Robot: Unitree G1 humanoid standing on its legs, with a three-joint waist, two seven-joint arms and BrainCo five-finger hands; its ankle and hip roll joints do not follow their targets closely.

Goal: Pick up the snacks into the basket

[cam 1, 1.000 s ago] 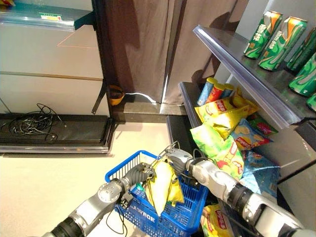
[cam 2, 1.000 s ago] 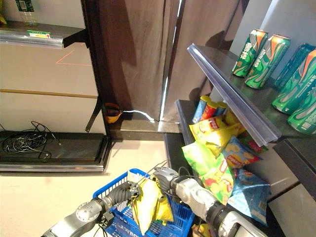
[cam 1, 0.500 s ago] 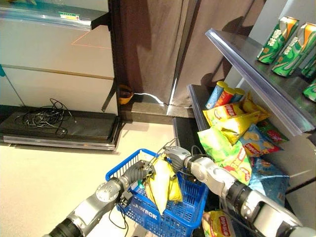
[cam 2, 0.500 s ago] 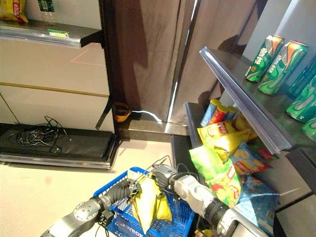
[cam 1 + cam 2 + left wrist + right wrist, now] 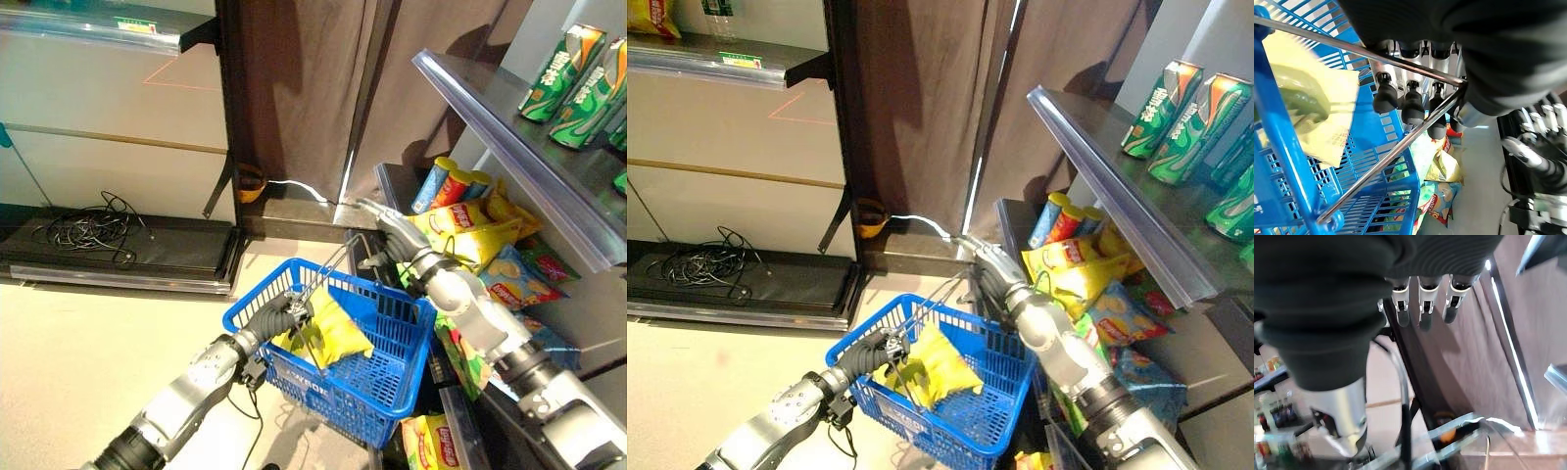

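Yellow snack bag [image 5: 328, 335] lies inside the blue basket [image 5: 392, 377], lower centre of the eye views.

The left hand [image 5: 277, 316] comes in from the lower left, its fingers [image 5: 1385, 98] curled round the basket's wire handle [image 5: 328, 271], which rises over the bag. The right hand [image 5: 390, 233] hangs above the basket's far right rim, fingers [image 5: 1422, 308] straight and relaxed, grasping nothing. At the right, a lower shelf [image 5: 387, 186] crowds against the basket with yellow, green and blue chip bags [image 5: 460, 230] and upright tube cans [image 5: 451, 186] behind them; another chip bag [image 5: 426, 443] lies on the bottom shelf below. Green drink cans [image 5: 573, 73] stand on the upper shelf [image 5: 500, 147]. Brown curtain [image 5: 313, 88] fills the top centre; tangled cables [image 5: 83, 230] sit on a low ledge at left. Print is left unread.
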